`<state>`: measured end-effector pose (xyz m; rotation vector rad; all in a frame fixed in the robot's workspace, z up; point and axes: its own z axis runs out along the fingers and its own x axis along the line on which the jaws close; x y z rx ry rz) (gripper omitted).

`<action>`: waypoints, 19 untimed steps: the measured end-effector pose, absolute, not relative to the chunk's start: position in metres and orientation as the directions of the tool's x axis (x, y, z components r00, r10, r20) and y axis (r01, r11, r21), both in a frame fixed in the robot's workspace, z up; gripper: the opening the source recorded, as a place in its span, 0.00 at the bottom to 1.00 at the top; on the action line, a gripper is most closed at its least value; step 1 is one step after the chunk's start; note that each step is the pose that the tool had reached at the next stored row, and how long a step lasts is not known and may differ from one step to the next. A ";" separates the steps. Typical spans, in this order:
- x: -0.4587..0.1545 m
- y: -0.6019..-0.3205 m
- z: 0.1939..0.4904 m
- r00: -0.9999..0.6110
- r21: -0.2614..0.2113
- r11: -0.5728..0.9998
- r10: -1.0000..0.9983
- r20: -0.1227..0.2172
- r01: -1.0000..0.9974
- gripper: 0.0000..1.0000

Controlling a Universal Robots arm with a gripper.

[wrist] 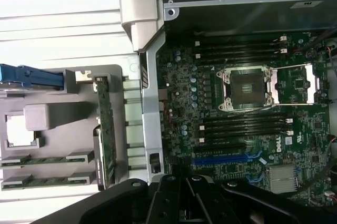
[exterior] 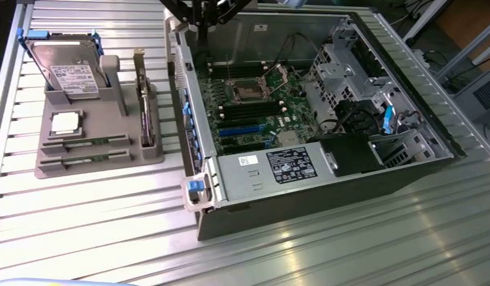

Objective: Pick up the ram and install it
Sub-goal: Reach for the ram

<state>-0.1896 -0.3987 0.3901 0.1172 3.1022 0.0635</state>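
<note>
While closed fingers hover, ram seemingly rests well apart.

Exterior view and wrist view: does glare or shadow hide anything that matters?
Exterior view: glare streaks the ribbed table; the motherboard is dimmer, without glare. Wrist view: the table slats are washed out white; the tray and ram sticks are dim but visible.

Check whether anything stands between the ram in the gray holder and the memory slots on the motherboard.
The side wall of the computer case stands between the gray holder with the ram and the memory slots. The case is open above, and nothing visible lies across the empty slots.
</note>
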 end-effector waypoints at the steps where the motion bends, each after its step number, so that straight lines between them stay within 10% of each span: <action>1: -0.191 -0.399 0.390 -0.996 0.042 0.996 0.076 -0.035 0.075 0.10; 19: -0.225 -0.399 0.390 -0.996 0.040 0.996 0.076 -0.037 0.075 0.10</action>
